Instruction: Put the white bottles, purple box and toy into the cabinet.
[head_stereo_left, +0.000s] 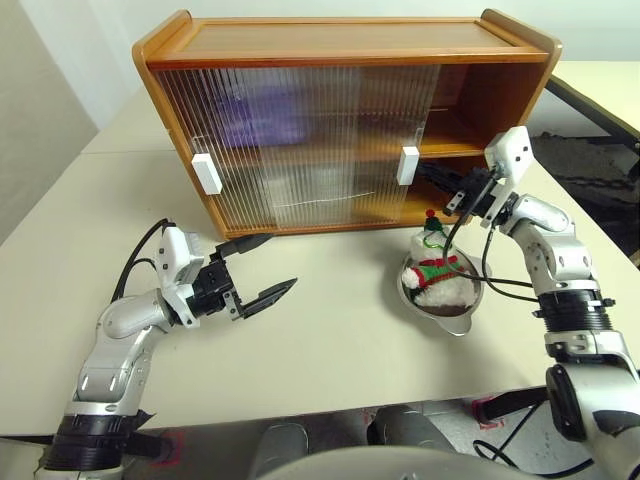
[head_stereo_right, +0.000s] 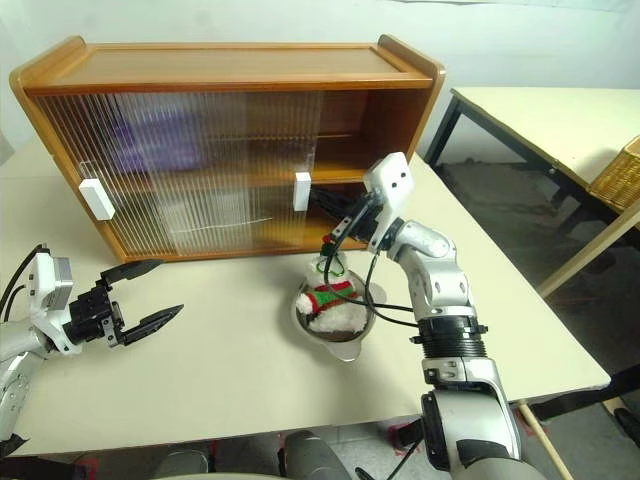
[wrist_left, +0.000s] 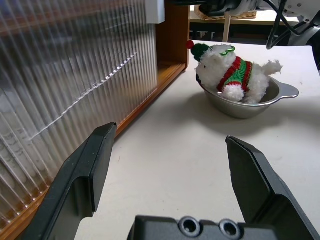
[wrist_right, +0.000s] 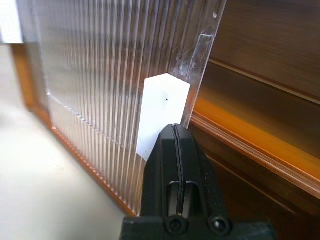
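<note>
Toy (head_stereo_left: 440, 275) lies in a metal bowl (head_stereo_left: 450, 312) on the table (head_stereo_left: 320, 340), just in front of the cabinet (head_stereo_left: 345, 120), near its open right end. Purple box (head_stereo_left: 262, 112) shows as a blur behind the ribbed doors, upper shelf. Right gripper (wrist_right: 176, 131), fingers pressed together and holding nothing, sits at the white handle (wrist_right: 161, 114) of the right sliding door (head_stereo_left: 330, 140). Left gripper (head_stereo_left: 258, 268) spread wide, empty, low over the table.

Risk: closed tips could slip off the handle edge.
</note>
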